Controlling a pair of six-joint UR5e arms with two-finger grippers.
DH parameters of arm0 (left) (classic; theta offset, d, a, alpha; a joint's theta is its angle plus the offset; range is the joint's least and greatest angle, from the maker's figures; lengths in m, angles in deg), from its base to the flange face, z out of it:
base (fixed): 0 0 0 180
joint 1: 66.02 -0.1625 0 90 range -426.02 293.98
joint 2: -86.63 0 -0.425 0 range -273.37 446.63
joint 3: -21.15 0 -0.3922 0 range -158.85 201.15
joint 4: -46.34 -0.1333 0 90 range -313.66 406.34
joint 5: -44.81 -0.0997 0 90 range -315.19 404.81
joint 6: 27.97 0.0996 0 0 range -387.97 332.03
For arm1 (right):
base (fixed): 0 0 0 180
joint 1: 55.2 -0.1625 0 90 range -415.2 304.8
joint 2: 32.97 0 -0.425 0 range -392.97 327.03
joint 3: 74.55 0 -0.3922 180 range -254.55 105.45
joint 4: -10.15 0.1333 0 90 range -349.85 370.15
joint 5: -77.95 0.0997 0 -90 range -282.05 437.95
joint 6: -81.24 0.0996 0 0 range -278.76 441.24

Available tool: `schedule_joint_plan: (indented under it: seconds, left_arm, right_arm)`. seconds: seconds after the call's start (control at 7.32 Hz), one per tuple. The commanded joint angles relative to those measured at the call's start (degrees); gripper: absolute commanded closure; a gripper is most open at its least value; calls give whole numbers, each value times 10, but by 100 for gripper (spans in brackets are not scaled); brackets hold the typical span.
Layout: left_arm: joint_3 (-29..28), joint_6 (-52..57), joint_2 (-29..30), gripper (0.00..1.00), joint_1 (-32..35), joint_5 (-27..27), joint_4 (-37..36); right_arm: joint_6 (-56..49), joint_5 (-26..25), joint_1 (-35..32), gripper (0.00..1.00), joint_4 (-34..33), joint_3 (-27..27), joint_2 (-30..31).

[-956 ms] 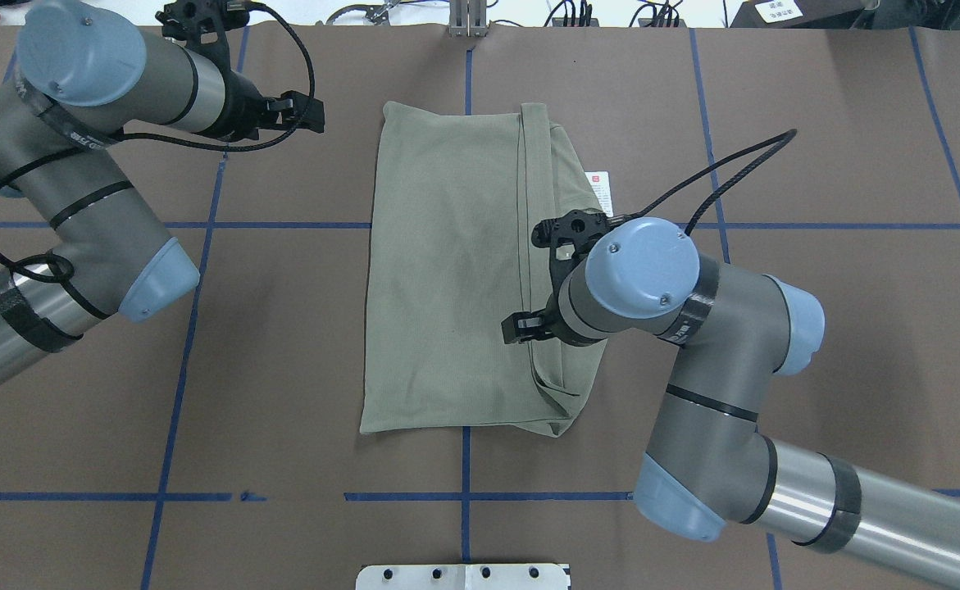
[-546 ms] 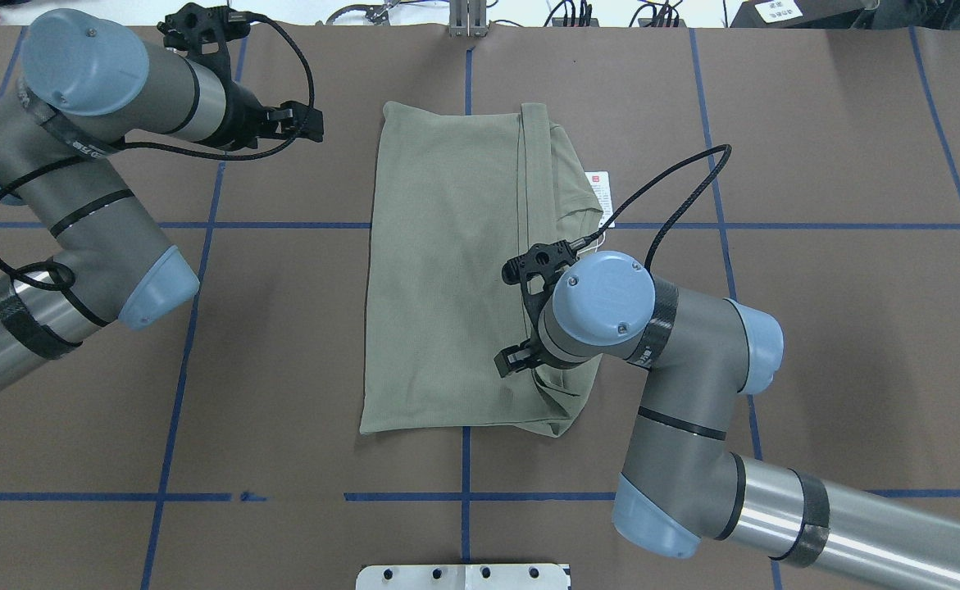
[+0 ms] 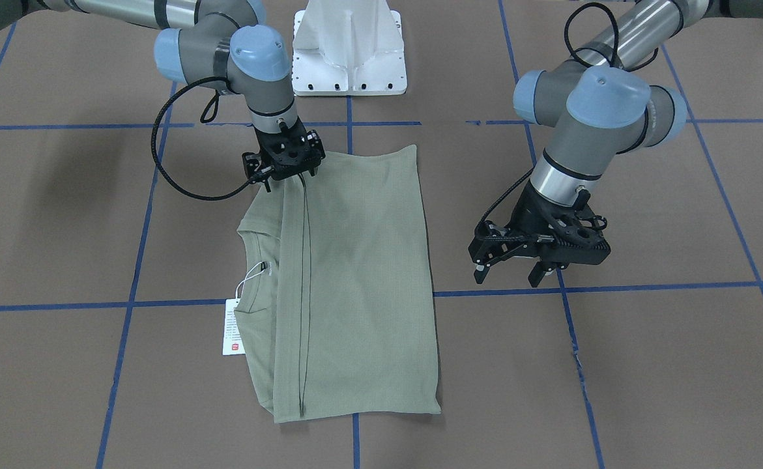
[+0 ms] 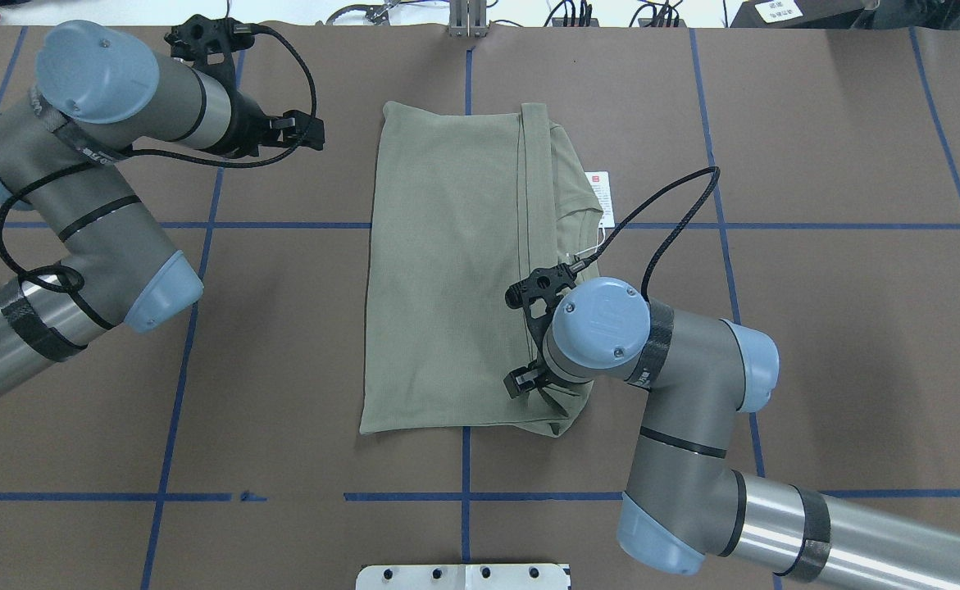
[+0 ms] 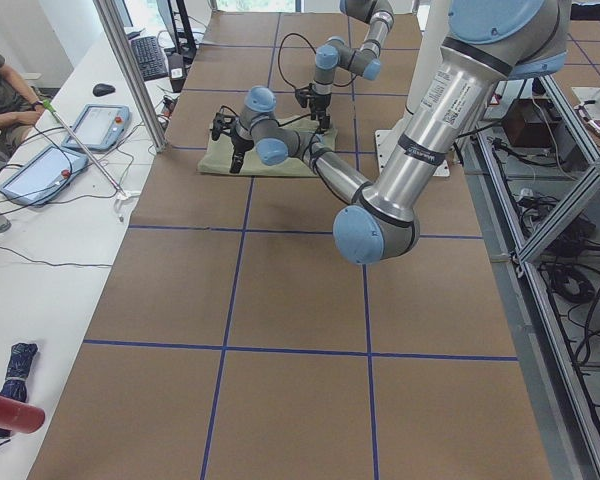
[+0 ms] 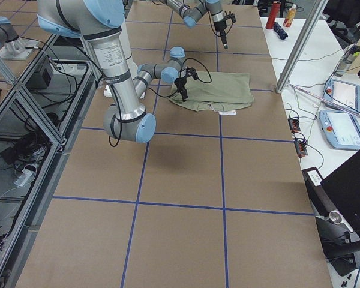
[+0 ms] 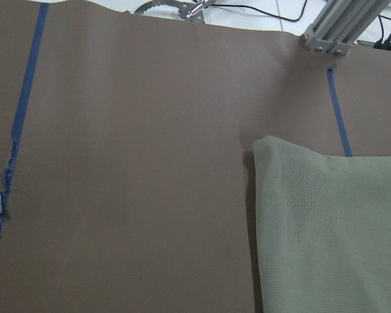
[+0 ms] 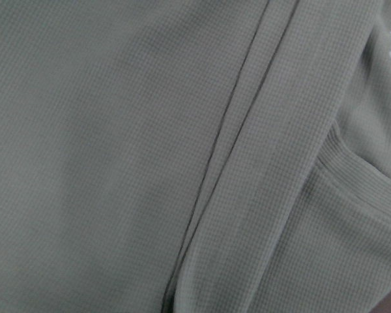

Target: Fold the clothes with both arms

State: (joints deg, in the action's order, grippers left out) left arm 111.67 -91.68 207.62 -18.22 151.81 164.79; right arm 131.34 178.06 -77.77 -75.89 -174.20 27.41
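The clothes are one sage-green shirt (image 4: 447,270) (image 3: 361,280), lying flat and folded into a tall rectangle. Its collar and white hang tag (image 4: 600,192) (image 3: 232,327) stick out on my right side. My right gripper (image 3: 285,177) (image 4: 523,380) is low over the shirt's corner nearest my base, on the folded edge. Its fingers look spread, with no cloth pinched between them. The right wrist view is filled with fabric (image 8: 150,150). My left gripper (image 3: 508,275) (image 4: 307,131) hangs open above bare table, beside the shirt's far left corner (image 7: 326,228).
The brown table cover (image 4: 816,328) carries a grid of blue tape lines (image 4: 201,224). The white pedestal base (image 3: 348,45) stands at my side. An aluminium post (image 4: 467,20) rises at the far edge. A person (image 5: 0,90) sits by a side bench with tablets.
My right arm has moved toward my base along the shirt's folded right edge, from its middle to near the hem. The left arm shifted only slightly. The shirt lies as before.
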Motion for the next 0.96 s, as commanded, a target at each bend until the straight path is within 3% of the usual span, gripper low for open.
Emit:
schedule_joint_plan:
  seconds: [0.0, 0.82]
  left_arm:
    - [-2, -1, 0, 0, -1, 0, 0]
    - [-17, -1, 4, 0, -8, 0, 16]
  right_arm:
    - [-6, -3, -1, 0, 0, 2, 4]
    - [-9, -3, -21, 0, 1, -17, 39]
